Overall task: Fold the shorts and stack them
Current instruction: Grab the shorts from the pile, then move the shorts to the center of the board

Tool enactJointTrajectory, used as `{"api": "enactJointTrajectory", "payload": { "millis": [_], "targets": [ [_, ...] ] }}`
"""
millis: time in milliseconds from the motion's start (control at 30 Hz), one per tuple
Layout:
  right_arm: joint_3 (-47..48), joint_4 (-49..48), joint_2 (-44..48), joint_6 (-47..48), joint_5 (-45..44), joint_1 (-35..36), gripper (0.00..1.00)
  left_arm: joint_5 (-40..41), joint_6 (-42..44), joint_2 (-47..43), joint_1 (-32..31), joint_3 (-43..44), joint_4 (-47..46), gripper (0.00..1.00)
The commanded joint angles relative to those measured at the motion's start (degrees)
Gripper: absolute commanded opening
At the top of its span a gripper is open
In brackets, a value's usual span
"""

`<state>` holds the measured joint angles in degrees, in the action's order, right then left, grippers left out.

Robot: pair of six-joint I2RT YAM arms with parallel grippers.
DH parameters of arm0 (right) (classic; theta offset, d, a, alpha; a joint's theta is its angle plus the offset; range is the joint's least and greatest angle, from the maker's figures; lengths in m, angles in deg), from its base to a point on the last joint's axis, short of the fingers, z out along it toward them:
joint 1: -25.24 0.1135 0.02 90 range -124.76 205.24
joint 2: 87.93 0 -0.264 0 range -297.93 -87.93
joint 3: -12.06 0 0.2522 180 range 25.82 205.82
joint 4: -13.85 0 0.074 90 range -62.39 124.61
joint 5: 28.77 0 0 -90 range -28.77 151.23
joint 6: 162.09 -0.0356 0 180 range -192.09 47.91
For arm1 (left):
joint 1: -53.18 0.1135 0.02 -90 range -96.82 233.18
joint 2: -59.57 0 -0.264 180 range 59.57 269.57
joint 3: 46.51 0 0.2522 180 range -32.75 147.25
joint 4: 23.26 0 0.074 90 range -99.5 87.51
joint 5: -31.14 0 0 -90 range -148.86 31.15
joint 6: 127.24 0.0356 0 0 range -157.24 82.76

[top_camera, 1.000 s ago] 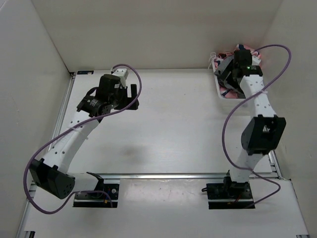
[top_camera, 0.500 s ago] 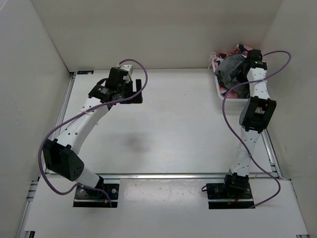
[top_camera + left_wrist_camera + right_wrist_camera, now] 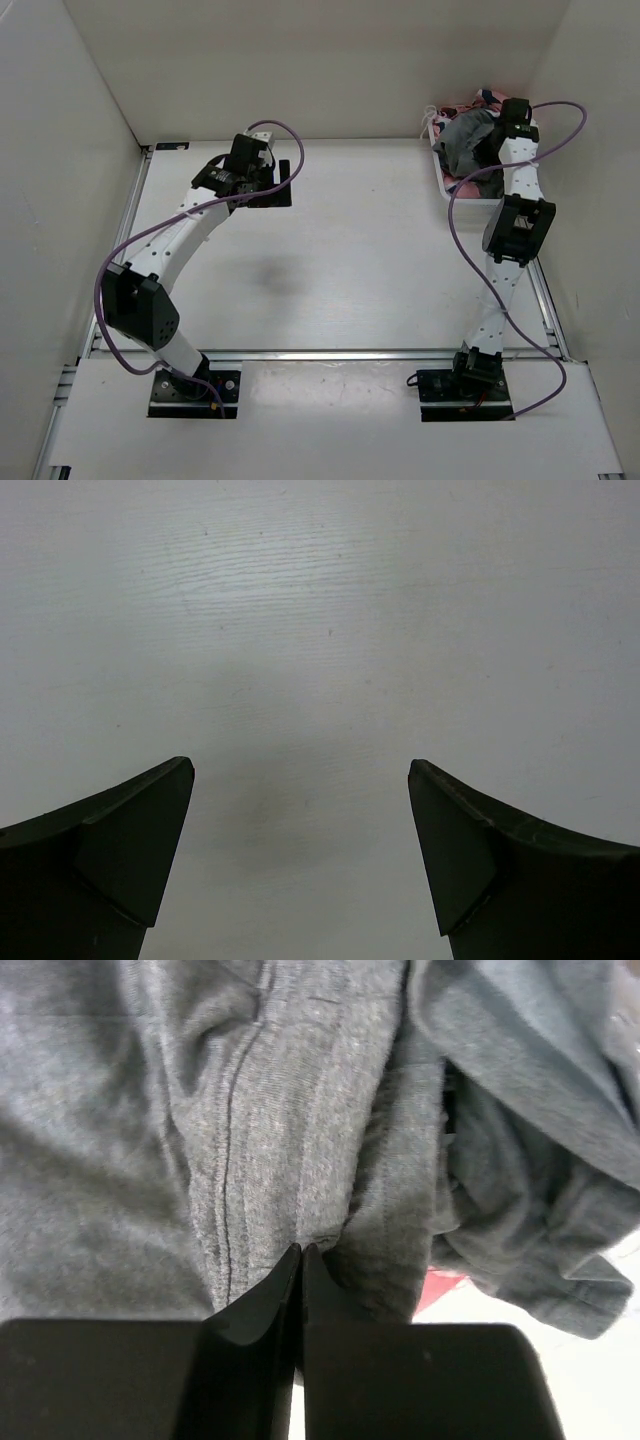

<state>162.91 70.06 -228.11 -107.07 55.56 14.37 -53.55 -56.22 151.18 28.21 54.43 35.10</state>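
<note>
The shorts (image 3: 466, 135) lie bunched in a white tray (image 3: 441, 178) at the far right corner of the bench (image 3: 350, 250). The right end effector (image 3: 301, 1252) is squeezed tight on a fold of them. The pinch looks very thin, so the cloth may slip out when lifted. Pink cloth (image 3: 441, 1287) underneath could get dragged along. The left end effector (image 3: 300, 770) hangs wide open over the bench, holding nothing.

shorts (image 3: 300, 1110) cut off at edges, grip between right fingers (image 3: 250, 1310) unclear
</note>
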Motion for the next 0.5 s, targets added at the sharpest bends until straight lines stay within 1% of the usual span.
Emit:
{"api": "enactJointTrajectory", "payload": {
  "millis": [0, 100, 167, 200, 233, 267, 333, 367, 433, 467],
  "targets": [
    [-0.25, -3.35, 7.62, -0.09, 3.65, 1.37, 0.00, 1.46, -0.70, -1.96, -0.25, 2.47, -0.30, 1.00],
    [-0.25, -5.62, 14.48, 1.31, 7.42, 4.18, 0.00, 2.08, -1.23, -2.49, -0.25, 1.86, -0.30, 1.00],
    [-0.25, -8.16, 18.61, 2.72, 8.92, 6.20, 0.00, 2.95, -1.93, -1.54, 1.23, 0.11, -0.30, 1.00],
    [-0.25, -9.14, 22.63, 2.73, 9.71, 8.56, 0.00, 2.96, -2.54, -0.92, 2.02, 0.10, 0.22, 1.00],
    [0.44, -10.19, 24.50, 3.51, 10.50, 9.81, 0.00, 2.18, -2.55, -0.30, 2.90, -0.42, 0.23, 1.00],
    [1.50, -12.72, 27.65, 4.30, 11.98, 12.17, 0.00, 1.65, -3.86, -0.30, 4.83, -0.43, 0.92, 1.00],
    [4.82, -14.32, 29.95, 4.92, 14.54, 14.64, 0.00, 0.59, -4.40, -0.30, 6.59, -0.43, 1.54, 1.00],
    [5.54, -15.64, 32.23, 6.14, 18.64, 17.52, 0.00, 0.59, -5.18, -0.90, 8.43, -0.43, 1.54, 1.00],
    [6.08, -20.03, 36.09, 9.38, 21.13, 21.23, 0.00, 1.11, -7.20, -1.69, 10.72, -0.43, 2.94, 1.00],
    [6.08, -21.00, 37.25, 10.45, 21.14, 25.33, 0.00, 1.12, -7.21, -1.70, 13.95, -0.43, 2.95, 1.00]
  ]
}}
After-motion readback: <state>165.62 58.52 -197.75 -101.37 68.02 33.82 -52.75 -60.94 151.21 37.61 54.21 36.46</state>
